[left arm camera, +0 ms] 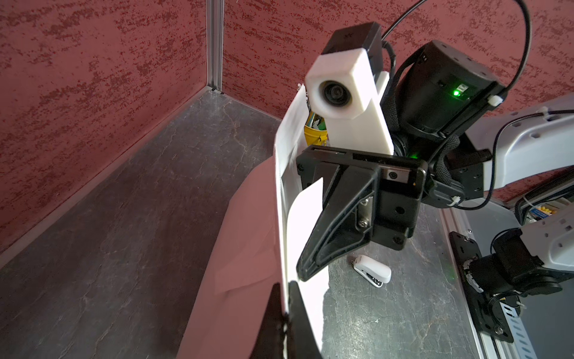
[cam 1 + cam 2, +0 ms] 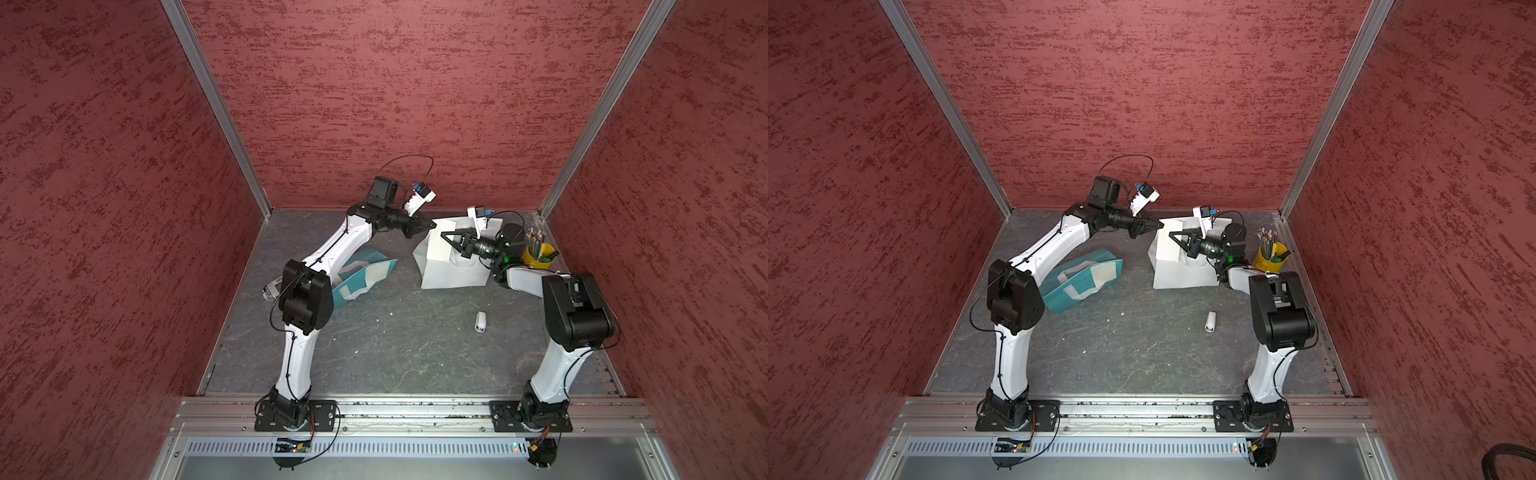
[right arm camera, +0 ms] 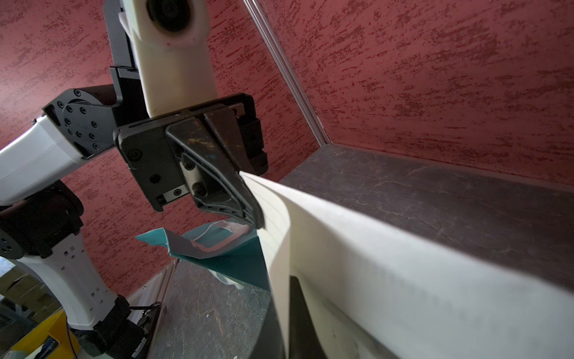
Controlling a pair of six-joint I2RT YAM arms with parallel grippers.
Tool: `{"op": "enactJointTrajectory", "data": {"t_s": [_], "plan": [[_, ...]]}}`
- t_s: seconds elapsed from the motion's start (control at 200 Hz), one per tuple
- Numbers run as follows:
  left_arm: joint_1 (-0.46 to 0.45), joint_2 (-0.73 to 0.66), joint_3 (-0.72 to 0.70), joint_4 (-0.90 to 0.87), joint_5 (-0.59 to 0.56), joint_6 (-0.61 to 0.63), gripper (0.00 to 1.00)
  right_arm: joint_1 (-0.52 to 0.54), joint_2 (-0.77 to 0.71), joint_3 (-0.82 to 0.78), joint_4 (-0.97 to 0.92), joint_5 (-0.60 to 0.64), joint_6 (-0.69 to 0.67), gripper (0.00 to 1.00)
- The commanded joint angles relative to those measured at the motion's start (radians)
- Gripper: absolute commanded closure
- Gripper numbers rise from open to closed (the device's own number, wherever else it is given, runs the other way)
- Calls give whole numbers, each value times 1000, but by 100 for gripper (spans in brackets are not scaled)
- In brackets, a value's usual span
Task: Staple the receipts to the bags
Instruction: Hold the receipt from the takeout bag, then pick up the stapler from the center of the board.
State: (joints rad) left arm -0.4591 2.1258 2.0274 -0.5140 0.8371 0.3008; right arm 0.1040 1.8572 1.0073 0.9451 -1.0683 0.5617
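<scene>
The white bag (image 2: 453,274) is held up at the back right, and a receipt (image 2: 438,247) lies against its upper part. My left gripper (image 2: 432,225) is shut on the bag's top edge (image 1: 281,217), where the receipt (image 1: 306,223) meets it. My right gripper (image 2: 444,236) has one finger (image 1: 326,242) flat on the receipt; the sheet (image 3: 279,264) runs between its close-set fingers, and I cannot see whether they press on it. The teal bag (image 2: 1054,297) lies creased to the left with another receipt (image 2: 1104,272) on it. The small white stapler (image 2: 481,322) lies on the floor, untouched.
A yellow cup of pencils (image 2: 538,253) stands at the back right, just behind my right arm. A crumpled printed wrapper (image 2: 272,289) lies by the left wall. Red walls close in three sides and a metal rail (image 2: 415,409) runs along the front.
</scene>
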Motion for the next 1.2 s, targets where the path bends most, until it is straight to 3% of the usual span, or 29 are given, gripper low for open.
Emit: {"op": "enactJointTrajectory", "data": {"t_s": [0.0, 0.08, 0.256, 0.381, 0.551, 0.721, 1.027, 1.197], "plan": [[3, 11, 28, 17, 26, 5, 100, 4, -1, 24, 31, 21, 8, 59], [3, 8, 24, 20, 26, 4, 100, 3, -32, 10, 10, 44, -5, 37], [3, -17, -12, 73, 15, -20, 100, 2, -229, -77, -293, 213, -160, 28], [1, -48, -54, 113, 7, -23, 100, 2, -413, -169, -591, 428, -213, 24], [-15, -97, -120, 148, -46, -8, 100, 2, -562, -209, -1074, 691, -229, 24], [-54, -155, -193, 139, -118, 60, 100, 2, -661, -279, -1318, 877, -195, 24], [-75, -227, -269, 162, -163, 80, 100, 6, -573, -303, -1496, 936, -188, 33], [-79, -246, -290, 165, -165, 86, 100, 29, -546, -322, -1467, 911, -177, 37]]}}
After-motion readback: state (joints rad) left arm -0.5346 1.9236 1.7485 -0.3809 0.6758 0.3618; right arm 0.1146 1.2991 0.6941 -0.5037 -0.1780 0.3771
